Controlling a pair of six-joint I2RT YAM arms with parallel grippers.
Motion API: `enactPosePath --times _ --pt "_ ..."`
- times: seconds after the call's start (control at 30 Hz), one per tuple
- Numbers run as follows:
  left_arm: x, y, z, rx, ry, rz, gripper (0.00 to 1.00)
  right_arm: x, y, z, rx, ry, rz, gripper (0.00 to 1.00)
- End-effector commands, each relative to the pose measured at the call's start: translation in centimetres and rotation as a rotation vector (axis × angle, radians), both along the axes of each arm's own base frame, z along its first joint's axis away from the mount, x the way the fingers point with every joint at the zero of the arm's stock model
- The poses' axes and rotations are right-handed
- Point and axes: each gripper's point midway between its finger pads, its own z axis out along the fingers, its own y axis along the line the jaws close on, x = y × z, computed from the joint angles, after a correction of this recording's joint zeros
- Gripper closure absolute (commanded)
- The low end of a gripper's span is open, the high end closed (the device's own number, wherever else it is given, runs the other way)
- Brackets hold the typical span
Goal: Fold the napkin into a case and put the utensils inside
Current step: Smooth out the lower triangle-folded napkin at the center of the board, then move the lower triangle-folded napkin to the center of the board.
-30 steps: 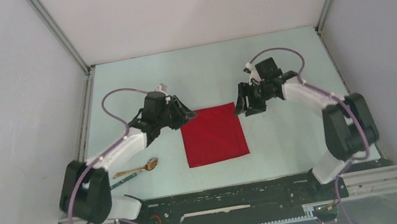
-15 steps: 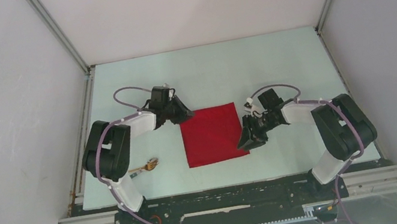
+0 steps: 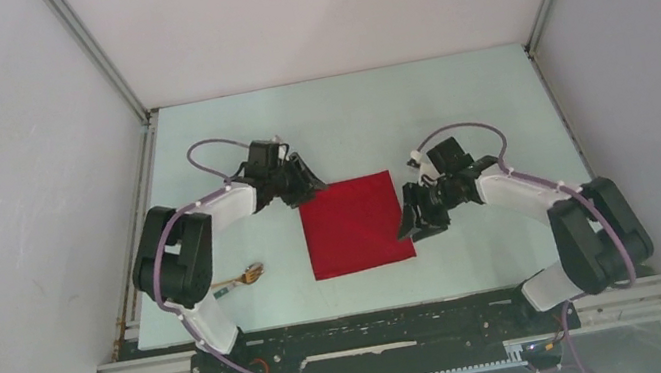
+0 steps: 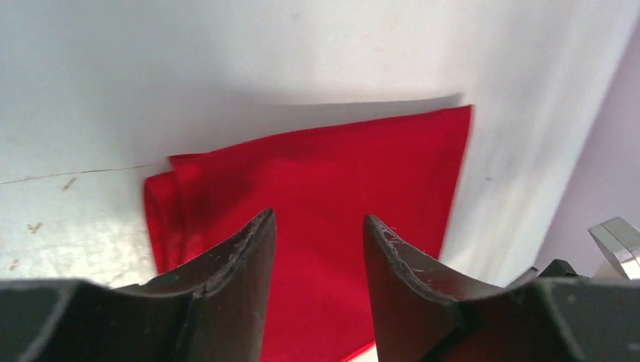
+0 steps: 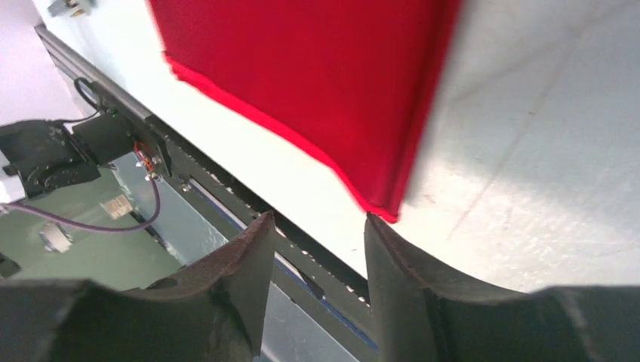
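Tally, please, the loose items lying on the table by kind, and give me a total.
Red square cloth napkin: 1
Light-brown wooden fork: 1
Total: 2 clearly visible. A small teal sliver at the fork's handle end, beside the left arm, is too small to identify.

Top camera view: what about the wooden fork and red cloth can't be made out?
Small light-brown wooden fork: top view, tines too small to count, handle end hidden by the left arm.
Thin dark teal utensil: top view, a speck beside that arm.
Square red cloth napkin: left wrist view, near part hidden by the fingers.
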Motion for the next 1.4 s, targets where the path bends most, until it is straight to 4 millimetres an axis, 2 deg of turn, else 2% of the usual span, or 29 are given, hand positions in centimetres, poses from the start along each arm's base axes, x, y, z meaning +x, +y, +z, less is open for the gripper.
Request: enactPosePath --times 0.0,0.1,0.17,0.23,0.43,0.57,0.77,0.87,0.93,1.0,1.1,1.13,1.17,1.23,1.3,1.37 --pt "1.4 -1.2 6.8 -0.082 -0.146 -0.068 0.47 0.9 1.0 3.8 0.001 -0.121 0.022 0.41" --pt "1.9 -0.4 5.6 -0.068 -0.115 -0.025 0.53 0.5 3.1 3.8 0.117 -0.068 0.059 0.41" --pt "2.5 0.0 4.3 -0.065 -0.090 0.004 0.56 0.9 4.2 2.9 0.160 -0.047 0.073 0.42" --pt "3.0 0.5 2.8 -0.039 -0.067 0.022 0.57 1.0 4.3 1.2 0.156 -0.011 0.065 0.44" --pt "2.3 1.1 -1.4 -0.010 0.039 0.051 0.60 0.5 1.5 -4.2 0.046 0.050 0.003 0.45" --pt "1.9 2.9 -2.5 0.018 0.075 0.115 0.59 0.6 -0.3 -6.2 -0.016 0.103 -0.061 0.47" --pt "1.6 4.2 -2.5 0.044 0.077 0.141 0.57 1.2 -2.1 -6.0 -0.068 0.094 -0.112 0.47" --pt "1.4 4.5 -2.3 0.051 0.069 0.142 0.52 1.7 -2.9 -6.2 -0.106 0.086 -0.109 0.47" --pt "1.2 4.5 -1.4 0.048 0.047 0.136 0.49 2.3 -2.9 -5.8 -0.115 0.064 -0.094 0.46" --pt "1.0 4.5 0.5 0.036 0.004 0.129 0.44 3.0 -2.8 -5.0 -0.136 0.016 -0.076 0.46" --pt "0.3 4.6 4.8 0.020 -0.081 0.109 0.34 3.9 -2.6 -2.4 -0.212 -0.097 -0.020 0.43" --pt "-0.1 4.9 7.4 0.013 -0.134 0.104 0.32 4.4 -2.9 -1.4 -0.279 -0.155 -0.004 0.40" --pt "-0.7 5.2 9.1 0.016 -0.169 0.101 0.30 4.7 -3.0 0.0 -0.338 -0.214 0.012 0.38" --pt "-2.2 6.6 12.8 0.039 -0.251 0.118 0.26 4.7 -2.7 2.9 -0.450 -0.326 0.042 0.32" --pt "-4.1 8.8 15.2 0.103 -0.312 0.152 0.21 3.9 -1.9 5.1 -0.539 -0.410 0.062 0.23" --pt "-6.0 11.2 17.1 0.160 -0.364 0.201 0.12 2.4 0.5 6.2 -0.539 -0.435 0.083 0.19"
